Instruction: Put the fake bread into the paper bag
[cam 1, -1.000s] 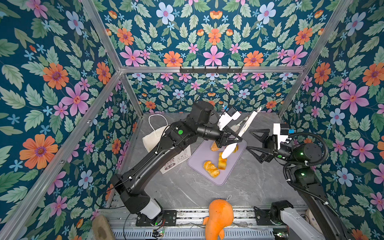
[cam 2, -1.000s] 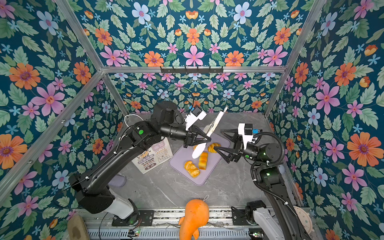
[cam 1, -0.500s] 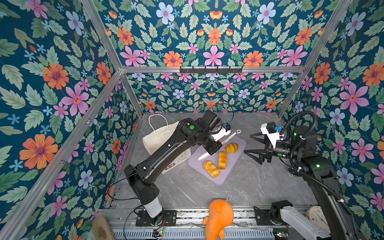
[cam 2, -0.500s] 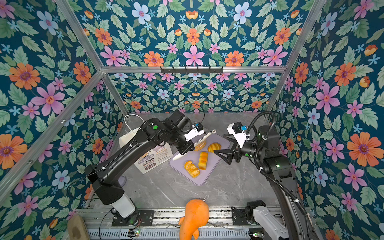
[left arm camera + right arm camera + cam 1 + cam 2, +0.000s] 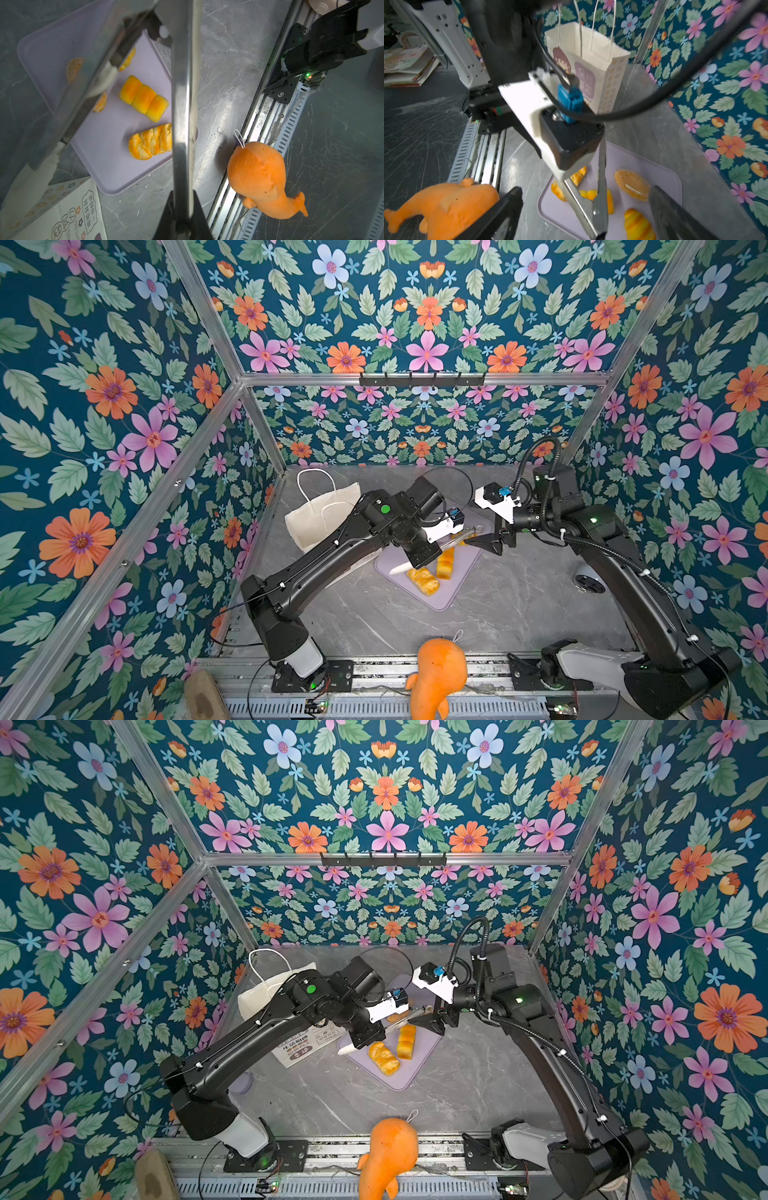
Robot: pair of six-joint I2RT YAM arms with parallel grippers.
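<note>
The fake bread (image 5: 143, 101), four golden-orange pieces, lies on the lilac tray (image 5: 116, 170) under my left gripper (image 5: 420, 556), which is clamped on metal tongs (image 5: 182, 104). My right gripper (image 5: 496, 540) gapes wide beside their hinge. The paper bag (image 5: 320, 518) stands behind. A second ago the tongs were raised.

Grey marble table (image 5: 519, 605), lilac tray (image 5: 448, 600), paper bag (image 5: 320, 516)

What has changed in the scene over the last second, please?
The left gripper, shut on the tongs, lowered them from high above the tray to just over it. The right gripper, open, drew back, then came in to the tongs' hinge end. Nothing was picked up or released. The fake bread, paper bag and plush toy stayed put.
</note>
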